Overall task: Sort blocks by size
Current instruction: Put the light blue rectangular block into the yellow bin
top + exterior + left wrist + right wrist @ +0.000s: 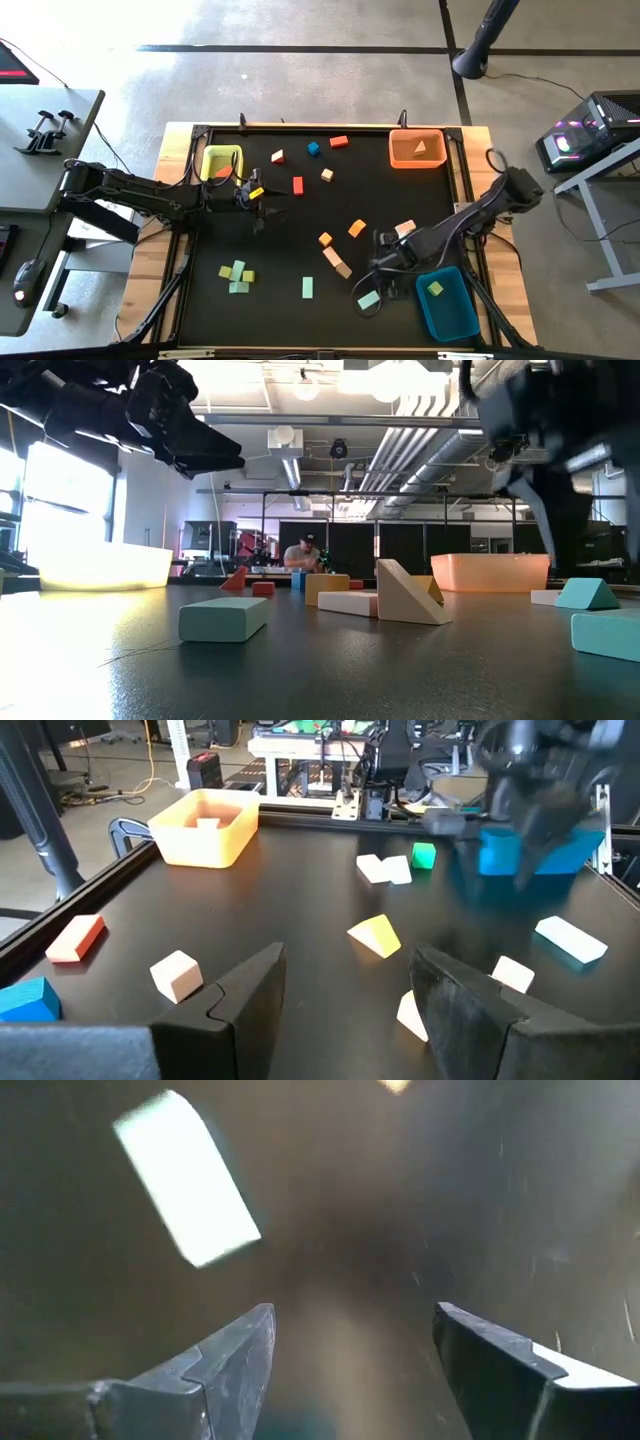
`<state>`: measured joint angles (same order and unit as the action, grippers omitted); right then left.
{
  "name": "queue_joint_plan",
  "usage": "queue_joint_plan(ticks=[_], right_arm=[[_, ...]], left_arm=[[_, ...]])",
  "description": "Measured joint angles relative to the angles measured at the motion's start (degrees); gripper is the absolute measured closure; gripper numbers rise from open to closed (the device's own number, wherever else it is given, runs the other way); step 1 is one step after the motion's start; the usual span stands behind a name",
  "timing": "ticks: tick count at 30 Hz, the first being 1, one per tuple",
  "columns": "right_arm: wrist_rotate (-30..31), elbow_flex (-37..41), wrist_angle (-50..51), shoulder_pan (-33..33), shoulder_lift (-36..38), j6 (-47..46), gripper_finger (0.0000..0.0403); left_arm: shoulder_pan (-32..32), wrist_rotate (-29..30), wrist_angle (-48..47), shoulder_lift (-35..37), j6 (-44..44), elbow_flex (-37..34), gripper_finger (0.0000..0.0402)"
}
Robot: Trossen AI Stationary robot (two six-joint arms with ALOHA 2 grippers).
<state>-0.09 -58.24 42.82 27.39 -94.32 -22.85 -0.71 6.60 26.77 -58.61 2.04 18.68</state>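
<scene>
Blocks (297,185) lie scattered over the black table (280,250), none of them held. Left gripper (262,205) hangs just beside the yellow bin (221,163), its fingers spread apart with nothing between them; a red bar sits a little farther toward the table's middle. Right gripper (383,268) hovers low beside the blue bin (449,302), fingers also wide and empty. A mint block (368,300) lies on the table just beside it, toward the near edge, and tan bars (337,262) lie close on its other side, toward the middle. In the right wrist view the pale mint block (187,1178) sits ahead of the fingertips, apart from them.

The orange bin (416,148) at the far right corner holds one pale wedge-shaped block. The blue bin holds one yellow-green cube (435,288). What the yellow bin holds cannot be made out. A cluster of yellow-green and mint blocks (236,274) lies near the left front of the table.
</scene>
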Motion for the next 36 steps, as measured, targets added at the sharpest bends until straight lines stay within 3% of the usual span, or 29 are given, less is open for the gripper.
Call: queue_joint_plan(ticks=[6,11,18,24,31,36], right_arm=[[10.36,0.02,21.12,-3.19,0.85,0.61,0.0145],[12.28,0.25,30.48,-8.78,5.24,3.11,0.0155],[10.82,7.86,21.55,-16.3,6.93,14.44,0.0155],[10.4,13.25,14.23,-18.17,6.82,18.88,0.0155],[11.84,12.41,23.33,-17.58,6.84,15.69,0.0155],[10.06,12.28,20.18,-17.5,6.84,18.1,0.0155]], left_arm=[[0.0,-0.01,0.07,0.01,0.31,0.0,0.02],[0.0,-0.01,0.61,0.0,-0.15,0.0,0.02],[0.0,-0.01,1.03,0.0,-0.17,0.02,0.02],[-0.01,-0.01,0.91,0.0,0.7,0.02,0.02],[0.0,-0.01,0.89,0.0,0.73,0.02,0.0199],[0.0,-0.01,1.05,0.0,0.75,0.04,0.02]])
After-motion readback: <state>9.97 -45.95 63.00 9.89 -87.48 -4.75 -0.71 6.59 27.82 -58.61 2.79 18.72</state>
